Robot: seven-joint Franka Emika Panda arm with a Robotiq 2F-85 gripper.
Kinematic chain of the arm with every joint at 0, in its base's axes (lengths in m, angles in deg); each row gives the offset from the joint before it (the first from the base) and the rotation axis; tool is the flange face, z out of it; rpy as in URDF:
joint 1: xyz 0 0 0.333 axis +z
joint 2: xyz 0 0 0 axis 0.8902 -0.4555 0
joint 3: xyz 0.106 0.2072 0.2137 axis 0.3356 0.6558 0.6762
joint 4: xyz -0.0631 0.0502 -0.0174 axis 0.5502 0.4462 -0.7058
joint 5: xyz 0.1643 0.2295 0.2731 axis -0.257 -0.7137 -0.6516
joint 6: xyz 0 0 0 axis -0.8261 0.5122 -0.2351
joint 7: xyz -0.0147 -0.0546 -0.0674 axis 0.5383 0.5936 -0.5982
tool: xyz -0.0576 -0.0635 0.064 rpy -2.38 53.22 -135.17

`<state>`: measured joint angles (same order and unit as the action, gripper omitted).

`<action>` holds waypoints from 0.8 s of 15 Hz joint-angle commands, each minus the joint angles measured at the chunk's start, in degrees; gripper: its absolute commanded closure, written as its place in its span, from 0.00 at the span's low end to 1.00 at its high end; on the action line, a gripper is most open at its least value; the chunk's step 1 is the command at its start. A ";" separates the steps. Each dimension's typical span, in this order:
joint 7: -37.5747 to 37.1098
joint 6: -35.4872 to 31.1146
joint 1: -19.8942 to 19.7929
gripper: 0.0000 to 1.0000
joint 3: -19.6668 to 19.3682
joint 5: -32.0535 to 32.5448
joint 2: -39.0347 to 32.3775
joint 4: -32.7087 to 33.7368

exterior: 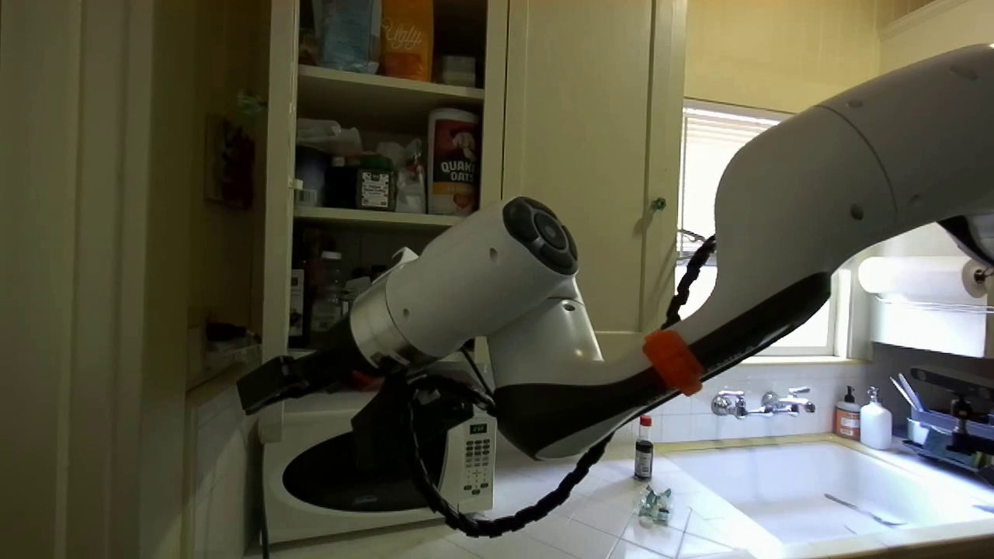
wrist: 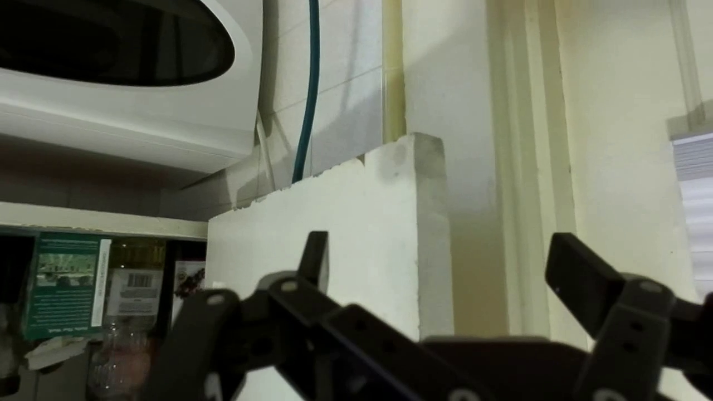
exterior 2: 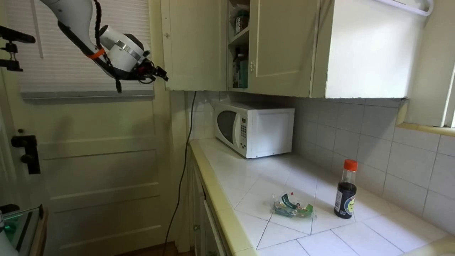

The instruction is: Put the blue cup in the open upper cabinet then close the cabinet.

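Cream-white upper cabinet (exterior: 388, 217), upper left of the frame in an exterior view, standing open above the microwave (exterior: 349, 481). In the wrist view my hand (wrist: 440, 262) is released, fingers (wrist: 580, 278) spread apart; the edge of the cabinet door (wrist: 367, 223) shows between them. I cannot make out the blue cup.

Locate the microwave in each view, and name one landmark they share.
In an exterior view: microwave low, left of the middle, partly hidden by the arm.
In an exterior view: microwave near the middle, on the counter.
In the wrist view: microwave in the upper left corner, cropped.
Shared landmark: the open cabinet, above the microwave in both exterior views, below it in the wrist view.
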<state>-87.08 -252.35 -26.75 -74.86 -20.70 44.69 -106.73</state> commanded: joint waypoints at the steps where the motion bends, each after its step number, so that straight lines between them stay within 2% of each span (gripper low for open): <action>1: -4.64 -0.39 0.33 0.00 -0.58 6.61 -4.54 7.21; 3: -8.58 2.28 0.95 0.00 -0.89 10.33 -6.21 11.07; 6: -17.02 10.18 2.46 0.00 -1.15 17.90 -7.99 15.51; 9: -24.03 19.26 3.96 0.00 -0.65 22.19 -8.76 16.43; 12: -31.57 30.67 6.17 0.00 -0.16 25.35 -7.95 14.55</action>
<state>-110.76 -230.49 -22.78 -75.09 0.89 36.64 -91.40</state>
